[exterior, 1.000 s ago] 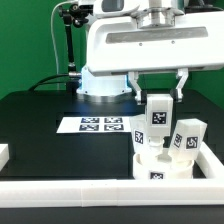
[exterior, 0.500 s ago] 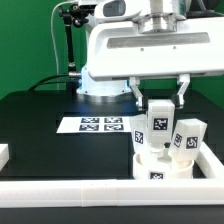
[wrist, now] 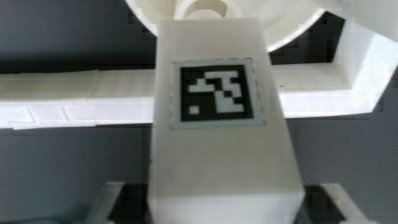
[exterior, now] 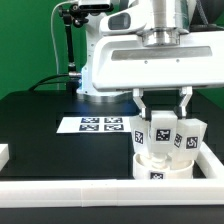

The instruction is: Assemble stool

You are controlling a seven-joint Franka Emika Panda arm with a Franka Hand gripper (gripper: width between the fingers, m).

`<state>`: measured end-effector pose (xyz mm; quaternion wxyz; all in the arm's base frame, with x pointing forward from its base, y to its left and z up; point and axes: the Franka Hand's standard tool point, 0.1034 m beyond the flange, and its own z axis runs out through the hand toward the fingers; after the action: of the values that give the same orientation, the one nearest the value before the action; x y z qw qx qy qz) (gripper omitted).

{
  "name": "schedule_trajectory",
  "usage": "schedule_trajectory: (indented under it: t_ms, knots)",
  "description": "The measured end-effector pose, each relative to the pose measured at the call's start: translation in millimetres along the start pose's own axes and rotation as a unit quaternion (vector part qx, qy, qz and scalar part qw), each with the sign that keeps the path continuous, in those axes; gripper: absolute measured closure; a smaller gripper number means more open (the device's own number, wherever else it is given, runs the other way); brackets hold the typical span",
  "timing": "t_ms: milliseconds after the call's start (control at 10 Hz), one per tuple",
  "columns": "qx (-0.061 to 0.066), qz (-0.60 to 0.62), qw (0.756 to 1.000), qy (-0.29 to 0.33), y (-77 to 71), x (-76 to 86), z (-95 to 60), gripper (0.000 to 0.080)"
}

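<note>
Overhead, the gripper (exterior: pixel 160 110) was clamped on a tagged leg (exterior: pixel 160 128), holding it upright over the round seat (exterior: pixel 158 165). Another leg (exterior: pixel 190 138) stood on the seat beside it. Nearby, the marker board (exterior: pixel 97 125) lay on the black table (exterior: pixel 40 125).

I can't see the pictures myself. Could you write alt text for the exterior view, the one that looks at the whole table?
A white robot arm's hand grips an upright white stool leg with a black-and-white tag, holding it over the round white seat at the exterior view's right. A second tagged leg stands upright on the seat beside it, and a flat marker board lies on the black table.
</note>
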<state>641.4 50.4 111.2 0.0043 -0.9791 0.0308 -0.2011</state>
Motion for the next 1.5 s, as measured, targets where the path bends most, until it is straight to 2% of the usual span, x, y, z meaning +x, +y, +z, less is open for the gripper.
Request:
schedule_trajectory:
  t_ms: [1200,1500]
  knots:
    - [-0.006,-0.004,1.0,-0.006,2.1,-17.0,17.8,0.0459]
    - [-0.01,-0.007,0.999,0.034,3.1,-16.4,19.4,0.0459]
